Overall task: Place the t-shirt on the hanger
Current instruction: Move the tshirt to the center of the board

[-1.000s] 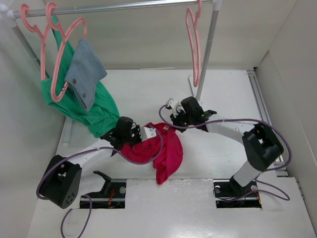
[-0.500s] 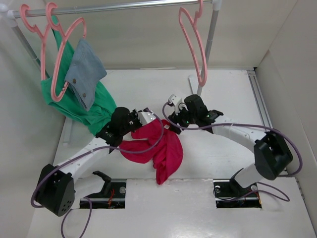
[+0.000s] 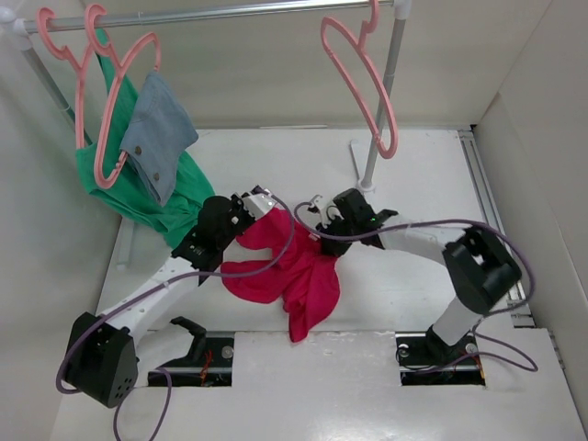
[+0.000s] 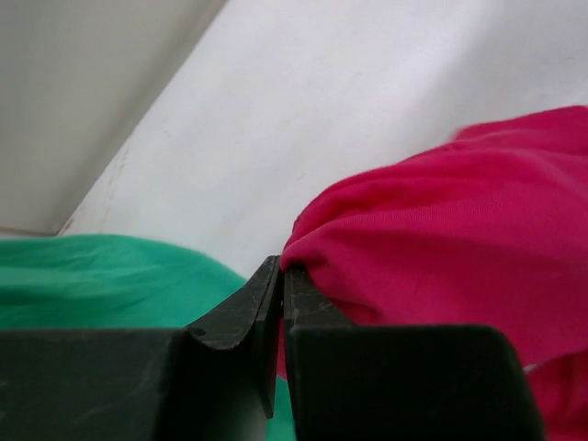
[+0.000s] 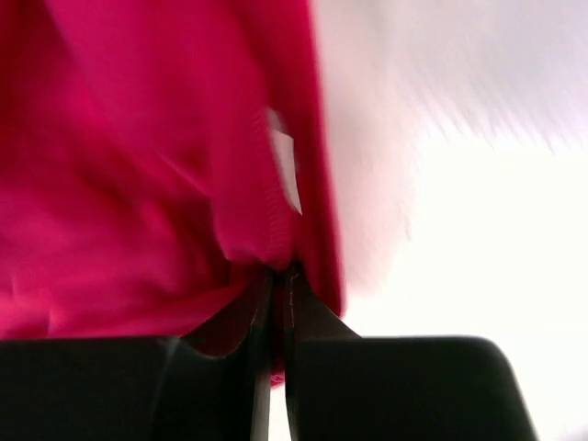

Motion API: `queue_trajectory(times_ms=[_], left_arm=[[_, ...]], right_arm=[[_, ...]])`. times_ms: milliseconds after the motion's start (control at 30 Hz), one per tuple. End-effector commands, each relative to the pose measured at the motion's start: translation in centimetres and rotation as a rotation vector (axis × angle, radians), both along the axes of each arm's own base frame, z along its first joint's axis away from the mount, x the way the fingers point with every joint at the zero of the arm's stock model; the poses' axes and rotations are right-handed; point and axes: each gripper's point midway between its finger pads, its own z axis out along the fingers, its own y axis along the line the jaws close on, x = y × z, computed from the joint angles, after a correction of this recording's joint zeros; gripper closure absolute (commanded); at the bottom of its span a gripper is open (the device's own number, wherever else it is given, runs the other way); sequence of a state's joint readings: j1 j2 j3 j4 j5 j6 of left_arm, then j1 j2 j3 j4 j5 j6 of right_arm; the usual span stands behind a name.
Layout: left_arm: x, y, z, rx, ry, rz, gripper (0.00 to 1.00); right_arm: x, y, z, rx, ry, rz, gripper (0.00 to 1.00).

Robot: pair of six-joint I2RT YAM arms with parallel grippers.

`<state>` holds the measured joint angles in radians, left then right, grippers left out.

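Left end effector (image 3: 260,200) was clenched on a fold at the 11 o'clock edge of the t-shirt (image 3: 289,266). Right end effector (image 3: 317,223) was clenched on fabric beside the white neck label (image 5: 287,170), at 1 o'clock. The rest of the shirt lay heaped mid-worktop (image 3: 413,165). The hanger (image 3: 363,78) hung bare on the rail (image 3: 220,11), at 1 o'clock and well apart. Judgement: draw the grips apart to open the neck, raise both evenly, and keep clear of the green garment (image 3: 156,197) just beside the left wrist. No containers seen; the pink hangers (image 3: 110,101) at 10 o'clock carried the green and grey-blue garments (image 3: 158,129).
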<state>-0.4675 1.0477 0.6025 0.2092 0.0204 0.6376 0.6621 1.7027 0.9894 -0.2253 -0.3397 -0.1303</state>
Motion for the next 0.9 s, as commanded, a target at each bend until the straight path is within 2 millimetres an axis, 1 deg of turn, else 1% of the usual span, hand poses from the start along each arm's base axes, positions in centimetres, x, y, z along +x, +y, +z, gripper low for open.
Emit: queue_trajectory(times_ms=[0, 67, 100, 133, 167, 200, 233, 267, 300, 333, 367, 400, 433, 467, 500, 533, 567, 600, 633, 667, 700, 733, 767, 800, 833, 867], left_arm=[[3.2, 1.9, 6.0, -0.088, -0.192, 0.160, 1.00], [4.4, 2.4, 8.5, -0.094, -0.266, 0.197, 1.00], [5.2, 2.5, 8.7, -0.096, -0.272, 0.206, 1.00], [5.8, 2.9, 9.5, -0.090, -0.295, 0.226, 1.00], [6.6, 2.7, 11.3, -0.095, -0.334, 0.224, 1.00], [7.1, 2.5, 12.2, -0.099, -0.360, 0.223, 1.00], [8.0, 2.5, 12.2, -0.097, -0.359, 0.232, 1.00], [8.6, 2.1, 14.1, -0.120, -0.396, 0.225, 1.00], [9.4, 1.4, 15.4, -0.135, -0.418, 0.206, 1.00], [9.7, 1.1, 15.1, -0.126, -0.417, 0.193, 1.00], [10.0, 0.7, 15.8, -0.134, -0.426, 0.178, 1.00], [10.3, 0.0, 17.5, -0.153, -0.454, 0.150, 1.00], [10.5, -0.8, 17.7, -0.157, -0.454, 0.129, 1.00], [10.2, -1.8, 18.3, -0.151, -0.470, 0.094, 1.00], [10.3, -2.8, 18.2, -0.145, -0.468, 0.066, 1.00], [9.9, -4.0, 17.6, -0.141, -0.443, 0.014, 1.00], [10.1, -5.0, 15.5, -0.109, -0.389, -0.021, 0.96], [9.8, -6.1, 14.1, -0.091, -0.339, -0.055, 0.81], [9.5, -6.2, 11.4, -0.069, -0.239, -0.064, 0.63], [8.9, -6.9, 10.4, -0.080, -0.194, -0.085, 0.47], [8.5, -6.9, 10.2, -0.101, -0.165, -0.088, 0.21], [7.8, -6.8, 9.5, -0.129, -0.127, -0.075, 0.10], [6.8, -6.8, 8.8, -0.124, -0.095, -0.102, 0.03], [5.6, -6.5, 10.0, -0.137, -0.111, -0.120, 0.00], [4.5, -6.2, 8.7, -0.117, -0.084, -0.139, 0.01], [2.7, -6.4, 7.1, -0.083, -0.026, -0.207, 0.03]], right_arm=[[-1.0, -3.0, 3.4, 0.046, -0.052, -0.093, 1.00], [-1.8, -4.6, 3.9, 0.023, -0.069, -0.147, 1.00], [-2.2, -5.5, 4.1, 0.019, -0.071, -0.171, 1.00], [-3.6, -6.4, 4.2, 0.020, -0.057, -0.184, 1.00], [-4.1, -7.0, 4.2, 0.015, -0.054, -0.198, 1.00], [-4.8, -7.4, 4.2, 0.015, -0.044, -0.206, 1.00], [-5.9, -8.1, 4.1, 0.016, -0.035, -0.214, 1.00], [-6.4, -8.4, 4.1, 0.021, -0.022, -0.229, 1.00], [-7.3, -8.9, 4.3, 0.031, -0.016, -0.242, 1.00], [-7.3, -8.9, 4.3, 0.031, -0.016, -0.243, 1.00], [-7.7, -9.2, 5.0, 0.047, -0.025, -0.249, 1.00], [-7.7, -9.1, 5.5, 0.066, -0.035, -0.258, 1.00], [-7.8, -9.0, 6.1, 0.086, -0.046, -0.252, 1.00], [-7.6, -8.8, 7.3, 0.119, -0.070, -0.259, 1.00], [-7.4, -8.6, 7.8, 0.139, -0.083, -0.265, 1.00], [-7.1, -8.3, 8.4, 0.153, -0.098, -0.265, 1.00], [-6.3, -8.5, 8.8, 0.168, -0.117, -0.285, 1.00], [-5.6, -8.7, 8.9, 0.169, -0.121, -0.303, 1.00], [-5.2, -8.5, 9.1, 0.186, -0.111, -0.301, 1.00], [-4.9, -8.8, 8.7, 0.180, -0.094, -0.315, 1.00], [-4.0, -9.6, 8.3, 0.166, -0.081, -0.342, 1.00], [-3.6, -9.8, 8.3, 0.165, -0.080, -0.347, 1.00], [-3.4, -10.0, 8.0, 0.162, -0.066, -0.357, 1.00], [-3.0, -10.5, 7.4, 0.153, -0.048, -0.368, 1.00], [-2.9, -10.7, 7.2, 0.153, -0.037, -0.373, 1.00], [-2.9, -10.3, 7.1, 0.162, -0.036, -0.350, 1.00]])
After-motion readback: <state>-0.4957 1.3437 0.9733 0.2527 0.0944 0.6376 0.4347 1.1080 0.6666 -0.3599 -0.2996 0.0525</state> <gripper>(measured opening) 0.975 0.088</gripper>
